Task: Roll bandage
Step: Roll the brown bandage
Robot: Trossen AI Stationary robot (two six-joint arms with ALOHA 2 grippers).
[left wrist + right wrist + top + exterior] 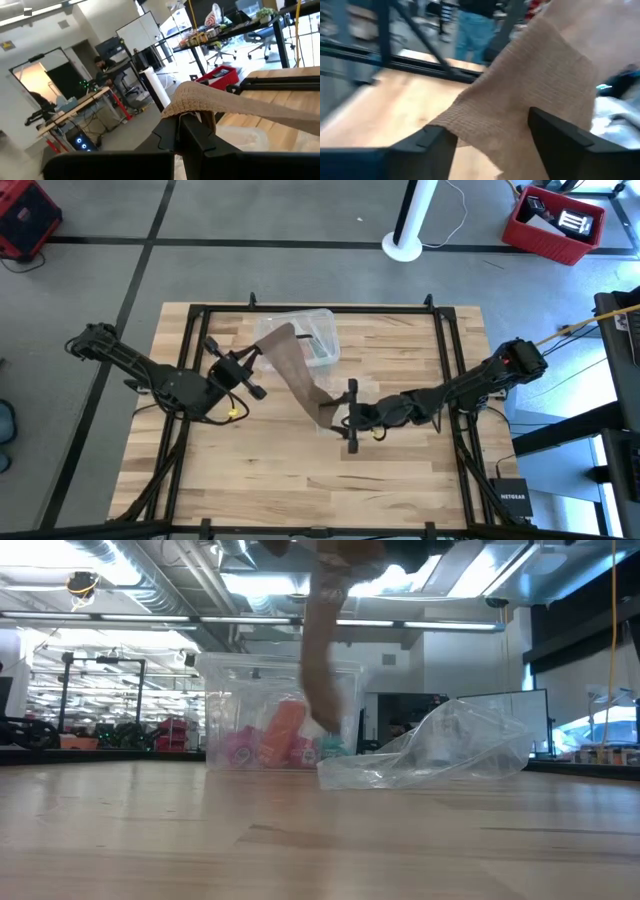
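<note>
Pinching bandage [296, 365]: left hand [257, 355] | right hand [351, 416] spread around it | black box [512, 501]: NETGEAR

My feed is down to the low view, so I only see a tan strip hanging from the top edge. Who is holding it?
Observer: The left tool is shut on one end of the bandage, up over the clear plastic box.
Operator: And the right arm?
Observer: The right tool is at the bandage's other end near the table's middle; its fingers stand open on either side of the fabric.
Operator: Is the strip rolled at all?
Observer: Not that I can see. In the high view it runs as one flat band between the two tools.
</note>
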